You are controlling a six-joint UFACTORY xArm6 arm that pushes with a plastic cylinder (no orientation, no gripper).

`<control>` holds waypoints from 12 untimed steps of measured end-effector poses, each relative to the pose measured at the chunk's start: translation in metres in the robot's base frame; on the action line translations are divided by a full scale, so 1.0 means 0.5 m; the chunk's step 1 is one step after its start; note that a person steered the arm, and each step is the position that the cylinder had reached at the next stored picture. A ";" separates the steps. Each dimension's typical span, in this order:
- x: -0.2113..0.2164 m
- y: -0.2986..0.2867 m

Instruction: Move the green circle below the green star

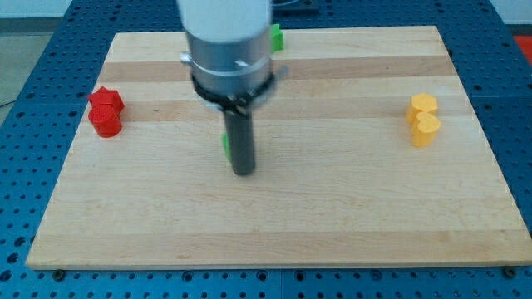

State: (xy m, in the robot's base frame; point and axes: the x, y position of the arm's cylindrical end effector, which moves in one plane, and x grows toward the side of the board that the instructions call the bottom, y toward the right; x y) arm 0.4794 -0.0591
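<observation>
Where the pale wooden board [332, 216] lies on the blue perforated table [25, 50], we see our arm's grey cylindrical housing [226, 41] descending from the view's top, ending in the dark rod whose lower end, my tip [242, 173], rests on the board slightly left of centre. There is no claw to report as wide, narrow or holding: the arm ends in the bare rod only.

A sliver of a green block [225, 145] shows at the rod's left edge, touching or just beside it; the rod hides most of it, so we cannot tell its shape, though it may be the green circle. A second green block [277, 37] sits near the board's top edge, just right of the housing and partly covered by it; its shape is likewise unclear.

At the view's left, two red blocks [105, 111] stand touching, one above the other. At the view's right, two yellow blocks [423, 120] stand touching in the same way, the lower appearing heart-shaped. Both pairs lie well apart from my tip.
</observation>
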 end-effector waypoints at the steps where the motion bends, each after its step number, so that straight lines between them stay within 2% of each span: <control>1: 0.009 -0.002; 2: 0.073 -0.080; 3: -0.008 -0.125; 4: -0.108 -0.103; 5: -0.138 -0.076; 8: 0.008 -0.048; 9: -0.061 -0.031; 10: -0.196 -0.027; 11: -0.230 -0.024; 12: -0.113 -0.020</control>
State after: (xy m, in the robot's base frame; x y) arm 0.4230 -0.0692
